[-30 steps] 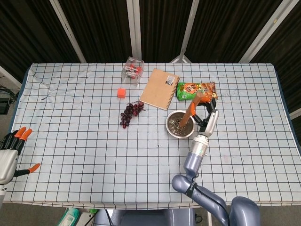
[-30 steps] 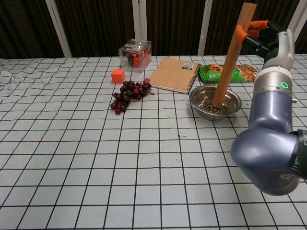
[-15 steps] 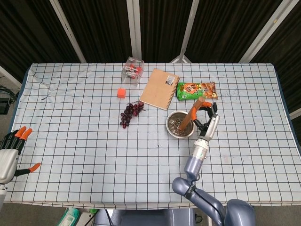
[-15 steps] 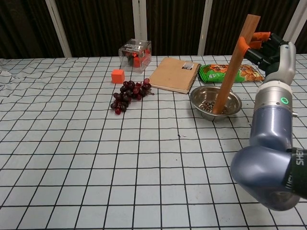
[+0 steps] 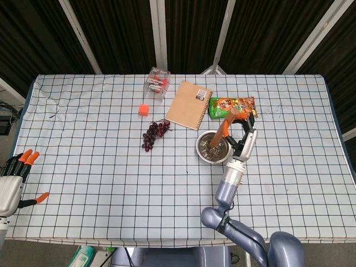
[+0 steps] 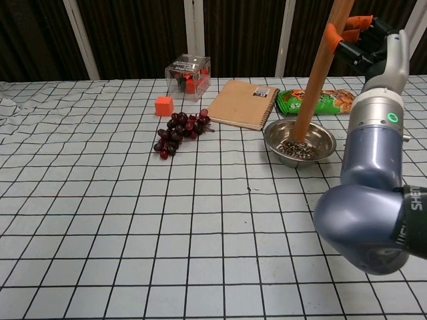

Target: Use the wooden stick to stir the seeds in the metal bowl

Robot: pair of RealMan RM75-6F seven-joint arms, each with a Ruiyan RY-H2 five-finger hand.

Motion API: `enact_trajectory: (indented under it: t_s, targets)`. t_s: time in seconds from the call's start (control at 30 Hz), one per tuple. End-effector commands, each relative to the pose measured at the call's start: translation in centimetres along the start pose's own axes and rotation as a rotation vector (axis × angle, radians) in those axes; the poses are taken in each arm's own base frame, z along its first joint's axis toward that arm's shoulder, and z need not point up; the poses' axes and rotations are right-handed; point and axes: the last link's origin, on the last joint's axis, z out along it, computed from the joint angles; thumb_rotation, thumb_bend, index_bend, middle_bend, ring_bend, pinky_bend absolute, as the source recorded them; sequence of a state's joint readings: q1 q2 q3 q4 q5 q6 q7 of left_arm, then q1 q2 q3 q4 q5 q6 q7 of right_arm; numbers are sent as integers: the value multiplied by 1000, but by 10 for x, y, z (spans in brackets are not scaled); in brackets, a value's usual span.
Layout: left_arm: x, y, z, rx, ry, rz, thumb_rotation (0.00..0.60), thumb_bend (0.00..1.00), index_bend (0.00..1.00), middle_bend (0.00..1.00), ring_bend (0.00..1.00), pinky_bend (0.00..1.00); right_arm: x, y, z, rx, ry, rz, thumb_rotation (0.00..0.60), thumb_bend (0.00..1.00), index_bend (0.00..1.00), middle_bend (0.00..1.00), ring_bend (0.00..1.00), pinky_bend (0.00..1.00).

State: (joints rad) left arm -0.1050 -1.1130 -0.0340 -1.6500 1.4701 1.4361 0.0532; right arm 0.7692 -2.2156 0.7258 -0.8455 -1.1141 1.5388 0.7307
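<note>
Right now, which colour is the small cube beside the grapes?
Orange. The cube shows best in the chest view.

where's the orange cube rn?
In the head view the orange cube sits left of centre on the table, just in front of the clear plastic box and behind the bunch of grapes.
</note>
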Motion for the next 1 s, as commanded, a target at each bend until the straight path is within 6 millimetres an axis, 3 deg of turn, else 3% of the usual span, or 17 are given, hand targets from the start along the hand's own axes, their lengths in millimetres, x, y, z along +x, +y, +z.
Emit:
enact_trajectory:
  t_s: [0.03,0.37,0.57,0.77,1.0]
  targets:
    - [0,0,0,1,0,0,600,65,0,0,0,0,2,5,-2,-21,0,-10,600,460,768,639,516,0]
    - [-1,1,1,-3,-6,1,600,65,0,0,0,0,7,26,-13,-76,-6,-46,600,461,774,642,515,0]
    - [-2,2,1,-4,-12,3,600,65,0,0,0,0,7,27,-13,-67,-6,-43,600,460,774,642,516,0]
    - [-2,1,1,-2,-9,2,600,65,0,0,0,0,1,8,-6,6,-11,-4,600,461,773,642,515,0]
    - [-2,0,1,3,-15,5,600,65,0,0,0,0,-3,-35,6,119,-30,24,600,460,774,642,516,0]
